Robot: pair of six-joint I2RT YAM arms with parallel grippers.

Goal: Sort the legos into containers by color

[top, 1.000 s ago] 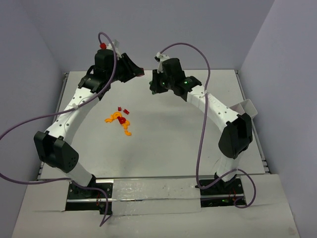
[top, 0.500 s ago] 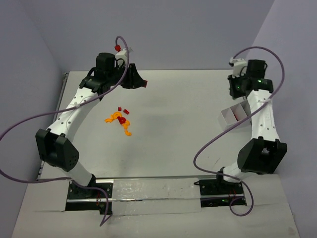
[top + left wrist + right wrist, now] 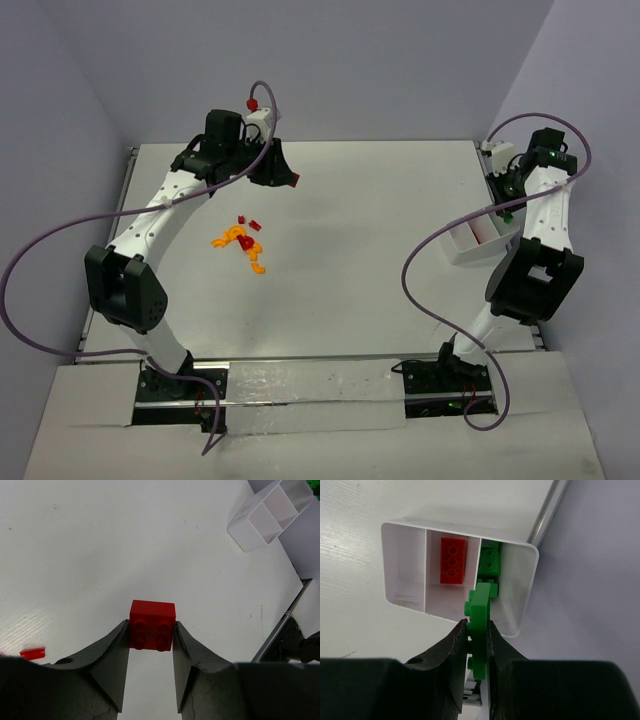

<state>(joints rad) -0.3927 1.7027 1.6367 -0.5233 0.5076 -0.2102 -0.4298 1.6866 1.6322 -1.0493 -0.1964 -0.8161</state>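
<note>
Holding one red brick (image 3: 152, 612), the left claw (image 3: 150, 627) is clamped on it from both sides, with four studs of the brick facing the wrist camera. It hangs above the far left part of the white table (image 3: 380, 290). In the left wrist view, one small flat red piece (image 3: 32, 653) lies on the table near the claw.

The right claw (image 3: 476, 627) is closed on one thin green plate (image 3: 481, 605), which stands on its edge between the two fingers. It is over the far right side of the one white box (image 3: 387, 555), at the right edge of the table. The box has three compartments. The left one holds nothing, the middle one holds a second red brick (image 3: 453, 560), and the right one holds green bricks (image 3: 490, 560). I count at least two of these; the plate hides part of that compartment.

The loose bricks (image 3: 243, 245) lie together on the left half of the table, well apart from the box. I see about four orange-yellow and three red ones, but they are too small for an exact count.
</note>
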